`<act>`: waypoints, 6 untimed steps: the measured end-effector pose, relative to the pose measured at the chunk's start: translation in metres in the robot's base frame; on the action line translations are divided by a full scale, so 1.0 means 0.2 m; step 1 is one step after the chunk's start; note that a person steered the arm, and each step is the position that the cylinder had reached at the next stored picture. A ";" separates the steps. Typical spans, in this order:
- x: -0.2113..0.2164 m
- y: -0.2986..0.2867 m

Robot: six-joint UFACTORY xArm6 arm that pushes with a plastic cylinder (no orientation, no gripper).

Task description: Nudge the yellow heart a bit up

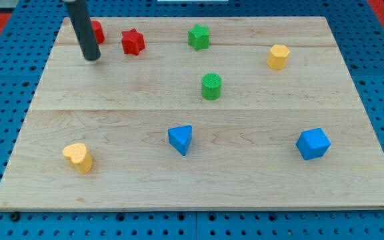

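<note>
While my tip [93,58] rests at the far left of the tabletop [199,193], just beside a red block [97,31] partly hidden behind my rod, the yellow heart [78,157] sits well apart from it at the near left corner. I carry no hand at all, only this rod, so nothing is grasped or released.

To move the heart toward the far edge I judge I must get my tip round to its near side first. The risk is in that approach: coming straight down the left side, I could clip the heart from the far side and shove it toward the near edge, which lies close behind it, perhaps off the tabletop. A push that lands off the heart's middle could also spin it or send it sideways instead of straight.

The red star [133,42] lies to the right of my tip, the blue triangular block [181,139] well right of the heart; neither blocks the way. The green star [199,37], green cylinder [211,86], yellow hexagonal block [279,57] and blue cube-like block [313,143] are far from any trouble.
</note>
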State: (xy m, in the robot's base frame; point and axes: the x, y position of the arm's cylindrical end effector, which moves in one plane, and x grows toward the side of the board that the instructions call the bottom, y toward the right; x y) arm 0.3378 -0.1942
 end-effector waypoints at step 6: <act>0.82 0.48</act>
State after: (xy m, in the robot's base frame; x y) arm 0.5010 -0.0972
